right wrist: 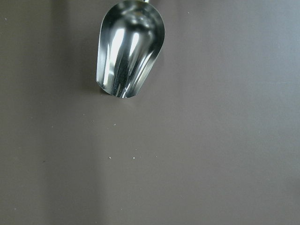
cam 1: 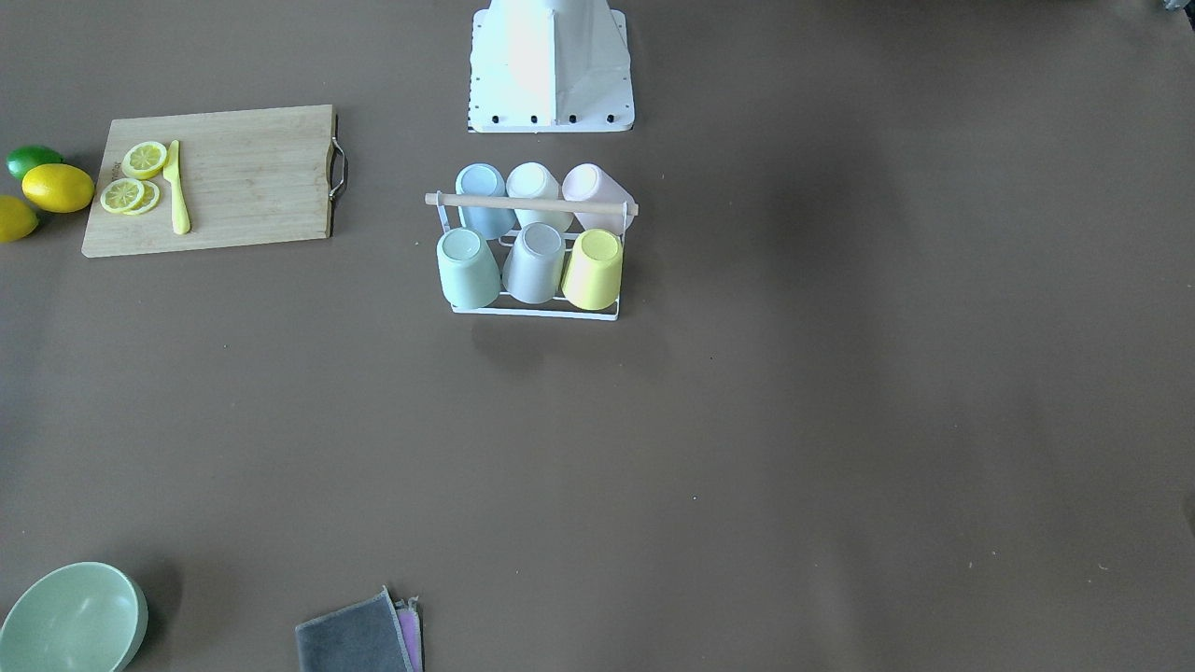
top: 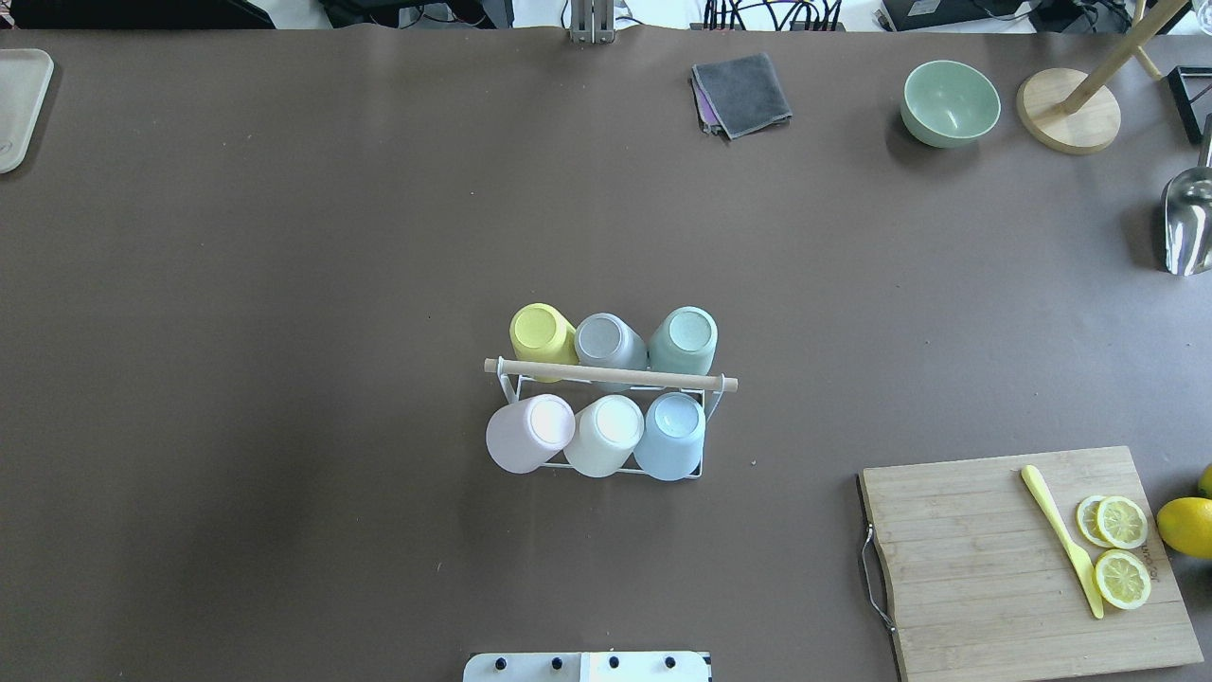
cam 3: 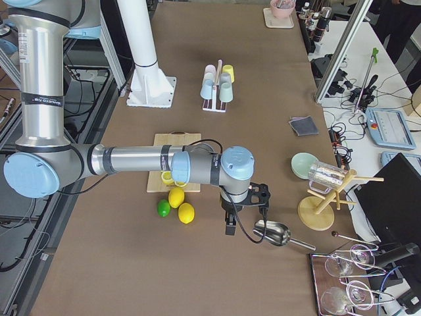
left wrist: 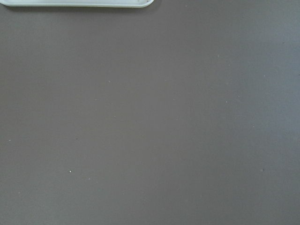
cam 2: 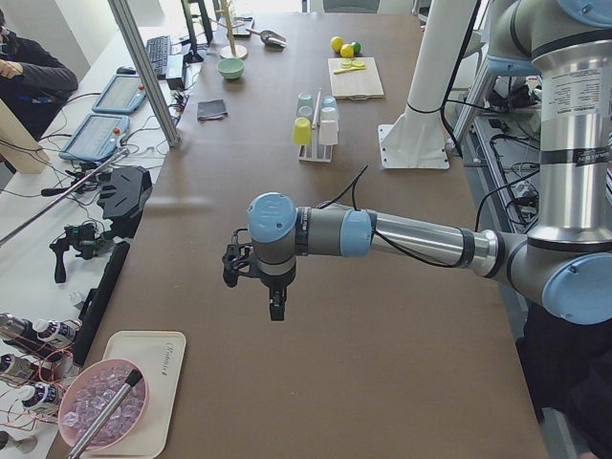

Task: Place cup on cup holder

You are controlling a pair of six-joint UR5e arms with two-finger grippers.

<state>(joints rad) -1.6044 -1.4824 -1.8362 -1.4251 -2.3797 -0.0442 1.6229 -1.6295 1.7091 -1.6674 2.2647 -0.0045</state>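
shiny metal scoop [right wrist: 129, 51]; wire cup holder [top: 611, 374]

There are six cups [top: 606, 438] and one cup holder [top: 611, 376] on the table. To the right are one cutting board [top: 985, 568], one yellow knife [top: 1060, 540], three lemon slices [top: 1122, 579], two whole lemons [cam 1: 58, 187] and one lime [cam 1: 33, 161]. At the far side are one green bowl [top: 950, 102], one stack of folded cloths [top: 743, 90], one metal scoop [top: 1185, 223] and one wooden stand [top: 1068, 112].

Left gripper [cam 2: 275, 308] and right gripper [cam 3: 229, 227] hang pointing down (jaw state unclear).
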